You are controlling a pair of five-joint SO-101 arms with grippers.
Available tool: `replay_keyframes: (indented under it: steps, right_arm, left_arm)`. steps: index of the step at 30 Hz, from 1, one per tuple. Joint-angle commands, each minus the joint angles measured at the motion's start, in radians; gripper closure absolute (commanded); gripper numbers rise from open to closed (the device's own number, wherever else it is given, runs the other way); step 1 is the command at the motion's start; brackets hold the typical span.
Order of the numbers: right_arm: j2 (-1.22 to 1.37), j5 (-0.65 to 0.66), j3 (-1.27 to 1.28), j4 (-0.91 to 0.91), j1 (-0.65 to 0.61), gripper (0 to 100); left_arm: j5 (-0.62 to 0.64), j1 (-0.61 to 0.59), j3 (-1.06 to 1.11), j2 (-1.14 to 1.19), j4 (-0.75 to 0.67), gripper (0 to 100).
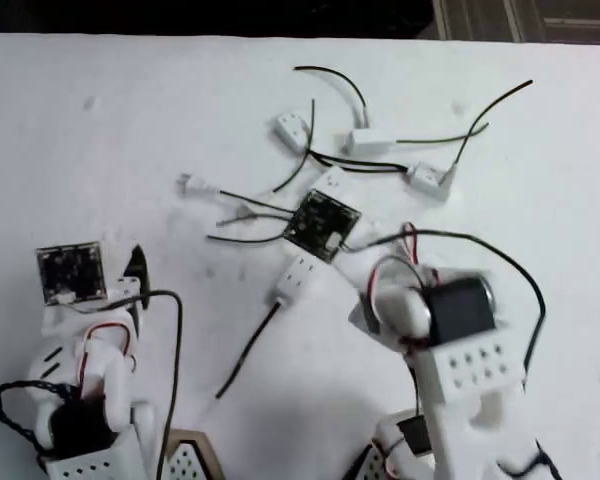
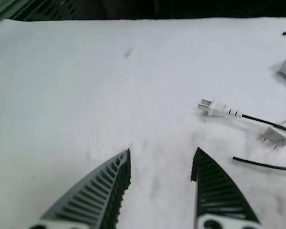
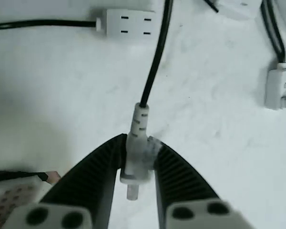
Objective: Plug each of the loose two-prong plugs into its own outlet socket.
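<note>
**Q:** What do the right fingers hold?

**A:** My right gripper (image 3: pixel 138 139) is closed narrowly on a white plug (image 3: pixel 136 162), one finger on each flank. Its black cord (image 3: pixel 155 62) runs away past the fingertips. A stub shows at the end nearest my palm, but I cannot tell whether it is a prong. In the high view, a dark board (image 1: pixel 322 222) on the wrist hides these fingers.

**Q:** And the sockets?

**A:** A white socket (image 3: pixel 126 25) lies ahead of the fingertips, apart from the plug. Its slots show as dark slits. A second socket (image 3: pixel 279 88), off to one side, is cut off at the frame edge.

**Q:** The left fingers?

**A:** My left gripper (image 2: pixel 163 151) is spread wide above the table (image 2: pixel 62 95), with the surface showing between the fingers. A loose plug (image 2: pixel 214 108) lies ahead of the fingertips, toward the right arm's side, with two prongs visible. Near it is a small grey piece (image 2: pixel 275 137), too unclear to name.
</note>
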Motion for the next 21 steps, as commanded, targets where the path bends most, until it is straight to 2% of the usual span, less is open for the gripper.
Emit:
replay_keyframes:
  steps: [1, 7, 13, 15, 18, 21]
  right_arm:
    - [-0.077, -0.060, -0.011, -0.002, -0.013, 98.1]
    - [-0.166, -0.213, -0.011, -0.081, -0.062, 98.1]
    - [-0.274, -0.351, -0.009, -0.113, -0.263, 98.1]
    - [-0.289, -0.388, -0.005, -0.134, -0.325, 98.0]
    - [-0.288, -0.417, -0.002, -0.153, -0.418, 98.0]
    - [-0.288, -0.420, 0.032, -0.186, -0.484, 98.0]
  left_arm:
    - [0.058, 0.022, -0.097, -0.007, -0.023, 78]
    - [0.064, 0.177, -0.149, -0.005, -0.023, 78]
    - [0.068, 0.334, -0.218, -0.005, -0.023, 78]
    - [0.112, 0.380, -0.241, -0.005, -0.023, 78]
    - [0.187, 0.443, -0.262, -0.005, -0.023, 78]
    - [0.196, 0.509, -0.265, -0.007, -0.023, 78]
